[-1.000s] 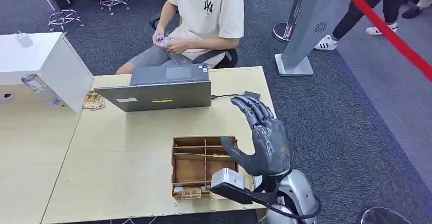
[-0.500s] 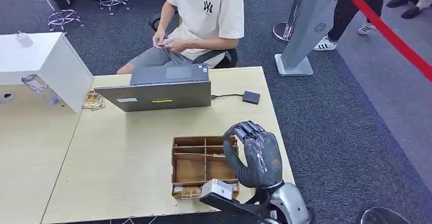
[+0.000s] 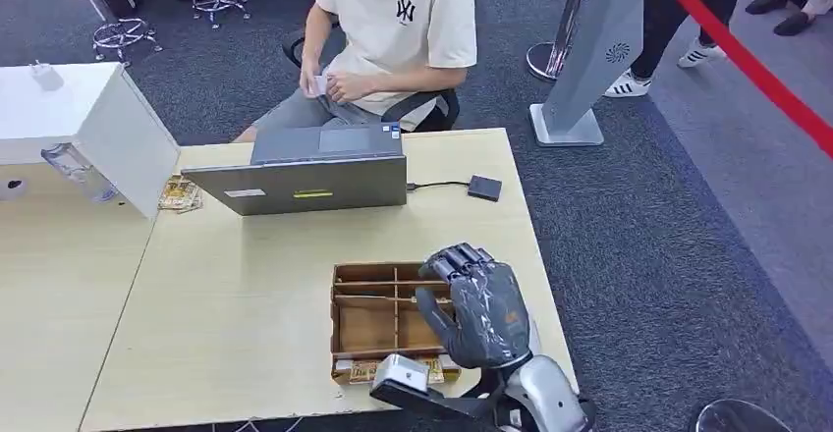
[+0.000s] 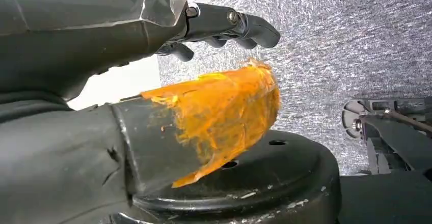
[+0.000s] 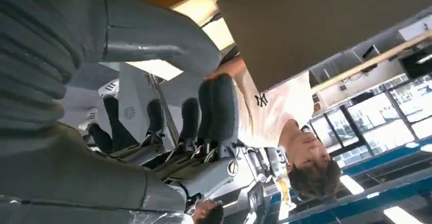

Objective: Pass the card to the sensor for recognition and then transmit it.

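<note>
My right hand (image 3: 476, 304) hangs over the right side of a wooden divided box (image 3: 365, 326) near the table's front edge. Its fingers (image 3: 458, 260) are bent and its thumb stands apart from them, with nothing between; the right wrist view shows the same hand (image 5: 153, 81) empty. Cards (image 3: 368, 372) lie in the box's front compartment. A small black sensor (image 3: 484, 188) sits on the table at the back right, wired to a grey laptop (image 3: 312, 172). My left hand (image 4: 127, 56) hangs down beside the table, fingers out, holding nothing.
A person (image 3: 393, 29) sits behind the laptop holding a small card (image 3: 319, 84). A white box (image 3: 88, 123) stands on the left table. A grey stand (image 3: 589, 49) and a red barrier tape (image 3: 747, 59) are at the back right.
My right hand has dropped from raised and flat near the sensor to low over the box, its fingers bending in. The person has shifted a little.
</note>
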Available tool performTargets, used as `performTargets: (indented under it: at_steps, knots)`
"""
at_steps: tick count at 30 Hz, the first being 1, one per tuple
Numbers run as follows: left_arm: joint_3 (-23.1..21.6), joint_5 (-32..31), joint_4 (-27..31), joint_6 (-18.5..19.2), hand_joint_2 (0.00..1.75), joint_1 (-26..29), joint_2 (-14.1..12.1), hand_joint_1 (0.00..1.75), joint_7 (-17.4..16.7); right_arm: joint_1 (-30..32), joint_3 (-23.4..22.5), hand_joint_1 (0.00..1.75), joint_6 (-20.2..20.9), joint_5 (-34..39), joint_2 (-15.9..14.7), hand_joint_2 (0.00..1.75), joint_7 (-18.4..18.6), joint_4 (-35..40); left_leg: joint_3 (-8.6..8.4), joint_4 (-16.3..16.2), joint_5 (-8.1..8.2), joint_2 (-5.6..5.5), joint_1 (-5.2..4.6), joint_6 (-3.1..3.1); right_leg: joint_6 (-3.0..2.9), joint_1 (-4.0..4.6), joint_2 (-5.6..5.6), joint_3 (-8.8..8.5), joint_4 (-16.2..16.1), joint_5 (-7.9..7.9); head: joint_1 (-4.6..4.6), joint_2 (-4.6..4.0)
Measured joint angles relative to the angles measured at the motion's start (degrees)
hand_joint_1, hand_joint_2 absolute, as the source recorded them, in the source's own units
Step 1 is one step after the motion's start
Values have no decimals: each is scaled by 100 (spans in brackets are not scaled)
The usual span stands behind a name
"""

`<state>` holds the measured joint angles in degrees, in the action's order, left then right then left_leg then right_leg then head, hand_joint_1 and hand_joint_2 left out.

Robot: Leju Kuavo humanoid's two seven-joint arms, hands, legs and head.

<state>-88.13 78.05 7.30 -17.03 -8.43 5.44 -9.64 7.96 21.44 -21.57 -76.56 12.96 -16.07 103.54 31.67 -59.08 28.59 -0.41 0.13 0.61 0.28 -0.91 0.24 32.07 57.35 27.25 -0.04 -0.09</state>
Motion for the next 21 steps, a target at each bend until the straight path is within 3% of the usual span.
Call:
performTargets:
  at_steps: [5, 7, 11, 12, 14, 16, 17, 19, 20, 21]
  knots:
    - [0, 24, 0, -2, 0, 0, 0, 0, 7, -55, 74, 138, -5, -57, -50, 175, 50, -184, 0, 0, 0, 0, 0, 0, 0, 0, 0, -1, 0, 0, 2, 0]
    - [0, 48, 0, -4, 0, -2, 0, 0, 9, -75, 107, 119, -2, -57, -70, 175, 75, -230, 0, 0, 0, -1, 0, 0, 0, 0, 0, -1, 0, 0, 2, 0]
    - [0, 83, 0, -13, 0, -2, 0, 0, 9, -99, 140, 119, 6, -57, -85, 175, 127, -302, 1, 0, 0, -1, 0, 0, 0, 0, 0, 0, 0, 0, 2, 0]
    - [0, 83, -2, -15, 0, -2, 0, 0, 9, -103, 140, 105, 9, -57, -88, 175, 127, -315, 1, 0, 0, -1, 0, 0, 0, 0, 0, 0, 0, 0, 0, 0]
    - [0, 90, 0, -17, 0, -2, 0, 0, 9, -110, 149, 112, 9, -57, -92, 175, 136, -339, 1, 0, 0, -1, 0, 0, 0, 0, 0, 0, 0, 0, 2, 0]
    - [0, 96, -2, -22, 0, -2, 0, 0, 9, -125, 164, 98, 26, -55, -98, 175, 149, -372, 1, 0, 0, -1, 0, 0, 0, 0, 0, 0, 0, 0, 0, 0]
    - [0, 98, 0, -24, 0, -2, 0, 0, 9, -128, 164, 103, 37, -53, -100, 175, 149, -385, 1, 0, 0, -1, 0, 0, 0, 0, 0, 0, 0, 0, 2, 0]
    - [0, 101, 0, -24, 0, -2, 0, 0, 9, -144, 166, 94, 63, -37, -101, 175, 151, -439, 1, 0, 0, -1, 0, 0, 0, 0, 0, 0, 0, 0, 0, 0]
    - [0, 101, -2, -24, 0, -2, 0, 0, 9, -156, 168, 73, 70, -33, -101, 175, 151, -486, 0, 0, 0, -1, 0, 0, 0, 0, 0, 0, 0, 0, 2, 0]
    - [0, 109, -2, -24, 0, -3, 0, 0, 9, -167, 168, 77, 72, -18, -103, 175, 151, -538, 0, 0, 0, -1, 0, 0, 0, 0, 0, -1, 0, 0, 2, 0]
